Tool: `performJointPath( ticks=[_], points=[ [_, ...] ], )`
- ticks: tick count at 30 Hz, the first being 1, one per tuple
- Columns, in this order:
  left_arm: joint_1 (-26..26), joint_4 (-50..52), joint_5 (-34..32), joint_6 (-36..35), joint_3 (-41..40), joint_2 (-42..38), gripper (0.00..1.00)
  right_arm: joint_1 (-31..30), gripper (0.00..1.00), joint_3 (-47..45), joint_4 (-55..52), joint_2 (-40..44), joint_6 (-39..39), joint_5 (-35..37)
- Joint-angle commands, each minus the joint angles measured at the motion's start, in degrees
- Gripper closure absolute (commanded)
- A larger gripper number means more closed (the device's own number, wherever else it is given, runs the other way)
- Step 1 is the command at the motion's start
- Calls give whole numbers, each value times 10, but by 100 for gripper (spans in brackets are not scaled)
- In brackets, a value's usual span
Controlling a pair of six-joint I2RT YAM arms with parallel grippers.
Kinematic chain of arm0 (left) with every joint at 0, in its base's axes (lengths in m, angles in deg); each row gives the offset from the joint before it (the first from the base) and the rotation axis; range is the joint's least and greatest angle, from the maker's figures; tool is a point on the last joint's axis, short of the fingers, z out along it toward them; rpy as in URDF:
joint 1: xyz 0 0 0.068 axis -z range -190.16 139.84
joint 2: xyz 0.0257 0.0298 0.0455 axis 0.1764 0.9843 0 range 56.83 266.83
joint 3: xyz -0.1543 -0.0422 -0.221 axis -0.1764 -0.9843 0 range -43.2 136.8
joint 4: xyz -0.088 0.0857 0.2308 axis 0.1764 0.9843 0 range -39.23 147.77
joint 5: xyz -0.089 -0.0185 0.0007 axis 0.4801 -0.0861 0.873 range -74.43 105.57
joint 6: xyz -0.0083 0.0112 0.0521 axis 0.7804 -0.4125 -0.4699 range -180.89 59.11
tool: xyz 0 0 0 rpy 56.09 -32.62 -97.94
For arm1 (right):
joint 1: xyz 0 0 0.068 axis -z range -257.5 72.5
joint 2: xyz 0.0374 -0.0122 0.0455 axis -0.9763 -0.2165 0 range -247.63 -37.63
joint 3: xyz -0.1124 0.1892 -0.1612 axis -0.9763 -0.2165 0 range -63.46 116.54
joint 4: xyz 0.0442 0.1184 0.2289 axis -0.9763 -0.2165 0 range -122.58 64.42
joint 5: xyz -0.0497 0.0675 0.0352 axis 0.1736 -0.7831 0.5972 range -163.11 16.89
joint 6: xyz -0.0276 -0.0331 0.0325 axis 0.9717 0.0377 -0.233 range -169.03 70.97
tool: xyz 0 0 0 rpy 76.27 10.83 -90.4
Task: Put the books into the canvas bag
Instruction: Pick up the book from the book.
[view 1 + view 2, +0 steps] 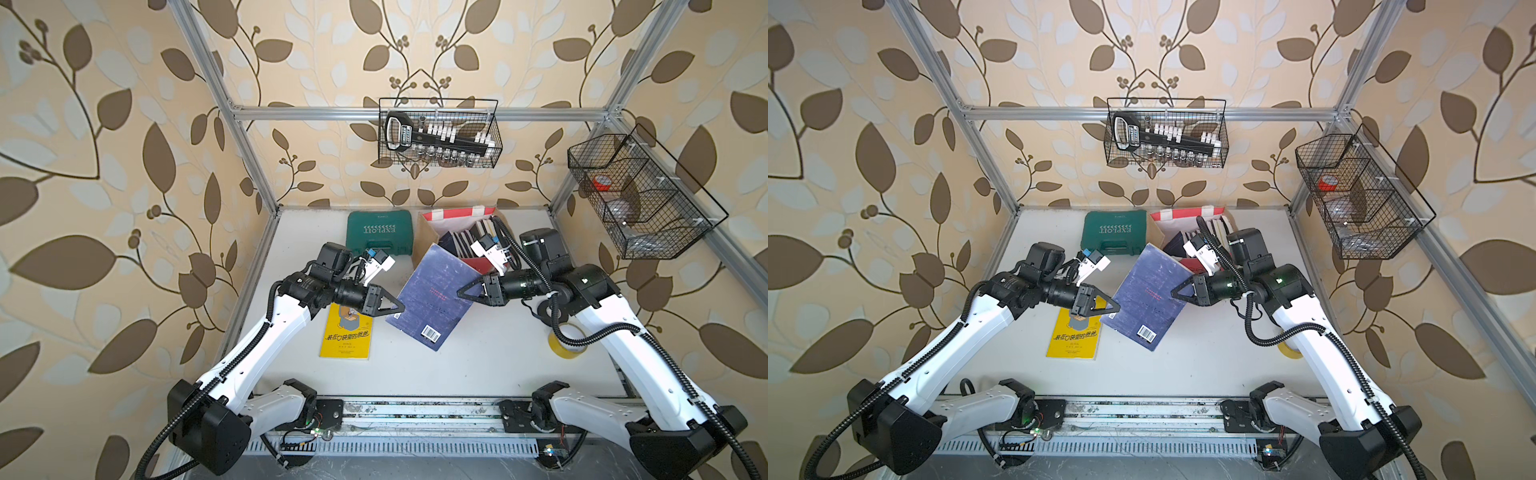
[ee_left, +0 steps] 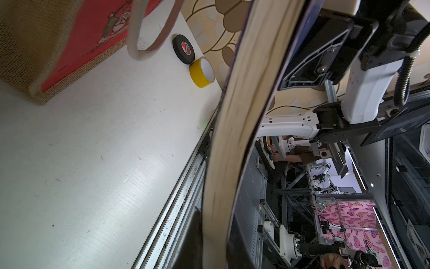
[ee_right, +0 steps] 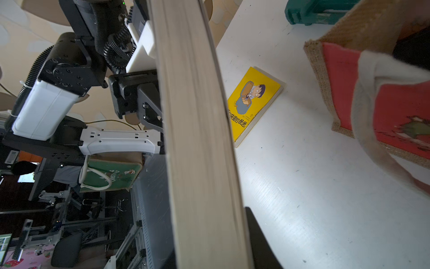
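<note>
A dark navy book (image 1: 432,299) (image 1: 1148,295) hangs tilted above the table, barcode corner lowest, top corner at the canvas bag's (image 1: 424,243) (image 1: 1156,235) rim. My left gripper (image 1: 401,308) (image 1: 1117,308) is shut on its left edge; the left wrist view shows the page edge (image 2: 232,139) between the jaws. My right gripper (image 1: 460,292) (image 1: 1174,294) clamps the opposite edge, and the pages (image 3: 200,139) fill its jaws. A yellow book (image 1: 347,336) (image 3: 253,102) lies flat under the left gripper. Striped and dark books (image 1: 461,241) stand inside the bag.
A green tool case (image 1: 380,230) lies left of the bag at the back. A yellow tape roll (image 1: 565,345) and a black one (image 1: 548,309) sit by the right arm. Black wire baskets (image 1: 440,133) (image 1: 640,195) hang on the back and right walls.
</note>
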Motion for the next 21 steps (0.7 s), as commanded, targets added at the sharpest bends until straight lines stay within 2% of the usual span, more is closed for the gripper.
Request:
performJointPath(
  ticks=[1, 6, 7, 9, 11, 12, 15, 21],
  points=[
    [1, -27, 12, 4, 8, -8, 100, 0, 80, 37, -17, 10, 33, 21],
    [1, -24, 8, 4, 9, -3, 100, 2, 92, 59, -5, -4, 38, 13],
    [1, -19, -5, 2, 9, -2, 95, 3, 98, 62, 1, -6, 38, 13],
    [1, -5, -38, -2, 13, 3, 71, 7, 100, 63, 15, -6, 38, 18],
    [1, 15, -75, -6, 21, 15, 40, 19, 100, 60, 43, -3, 34, 28],
    [1, 23, -92, -7, 24, 20, 28, 27, 100, 56, 64, -1, 27, 29],
    [0, 41, -139, -8, 33, 28, 2, 49, 100, 35, 161, 11, -15, 24],
    [-20, 48, -211, 4, 37, 22, 1, 55, 100, 27, 346, 8, -88, 17]
  ],
)
